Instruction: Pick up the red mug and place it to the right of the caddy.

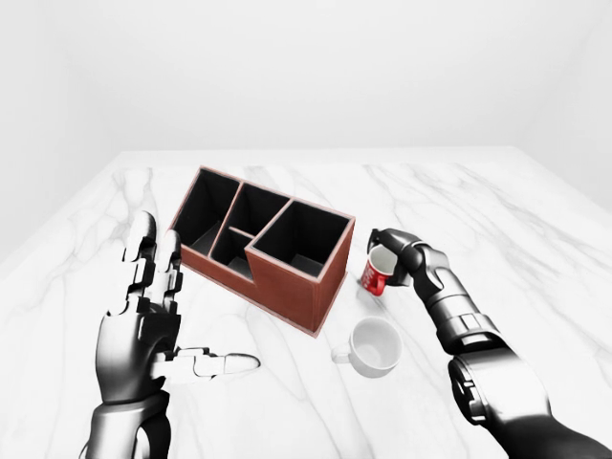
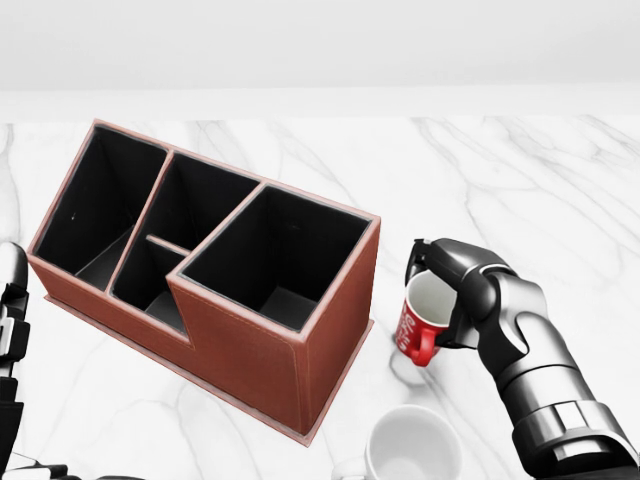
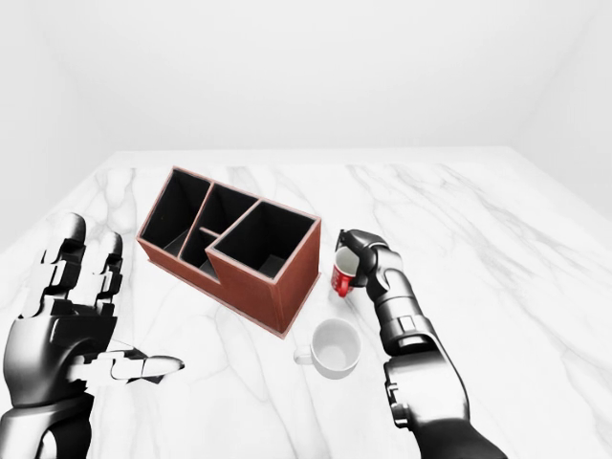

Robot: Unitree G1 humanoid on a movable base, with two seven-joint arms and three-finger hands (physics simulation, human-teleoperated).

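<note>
We see right hand [image 2: 445, 290] pinching red mug [image 2: 421, 318] just right of caddy [image 2: 215, 270], tilted, white mug [image 2: 410, 445] below it, left hand [image 1: 143, 320] spread, marble table [image 2: 520, 180].

Bench [image 2: 560, 180]: polished white marble with grey veining, smooth, faintly reflective. Caddy [image 2: 260, 350]: reddish-brown, leather-like outside with pale stitched-looking edges, matt; inside black and dull. Red mug [image 2: 418, 325]: glossy glazed look — white lining, white lettering on the red wall. White mug [image 2: 412, 448]: smooth, ceramic-looking, soft sheen. Right hand [image 2: 445, 285]: dark glossy shell over the fingers [image 2: 418, 258], hard like plastic or painted metal; forearm in brushed silver-grey with bright highlights. Left hand [image 1: 143, 325]: same dark-and-silver finish, segmented, shiny. Wall behind: plain matt white — no texture to tell.
</note>
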